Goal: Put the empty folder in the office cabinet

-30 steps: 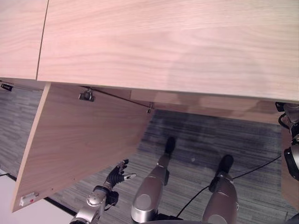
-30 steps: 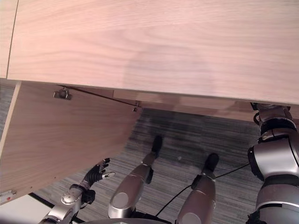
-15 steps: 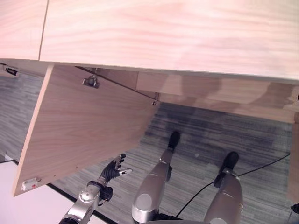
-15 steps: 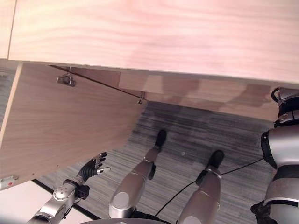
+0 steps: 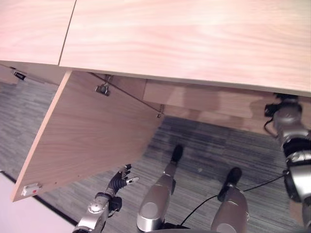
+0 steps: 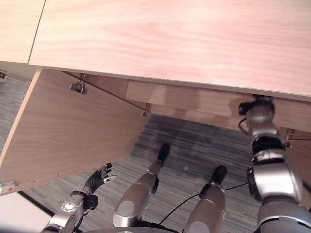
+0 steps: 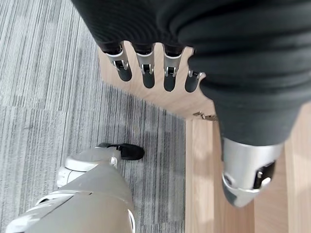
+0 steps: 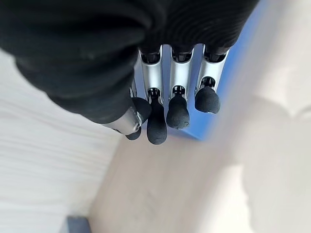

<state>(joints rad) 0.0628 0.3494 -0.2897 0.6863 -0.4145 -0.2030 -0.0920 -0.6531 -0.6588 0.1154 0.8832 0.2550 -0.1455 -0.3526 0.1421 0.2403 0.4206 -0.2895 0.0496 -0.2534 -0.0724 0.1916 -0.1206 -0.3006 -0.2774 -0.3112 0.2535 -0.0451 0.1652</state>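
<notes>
The cabinet door [image 6: 73, 131] hangs open above the spread-fingered left hand [image 6: 97, 178].

The left hand [image 5: 120, 179] is held low at the lower left, its fingers [image 7: 146, 73] spread and nearly straight, the thumb [image 7: 245, 179] set apart, nothing grasped. The right arm is extended forward at the right side, and the fingers [image 8: 177, 108] of the right hand [image 8: 146, 63] are seen slightly bent, side by side, closed on the blue folder.

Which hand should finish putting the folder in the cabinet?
Right. The right hand is in the cabinet, blue folder in its grip; the left hand hangs open, low by the open door.
</notes>
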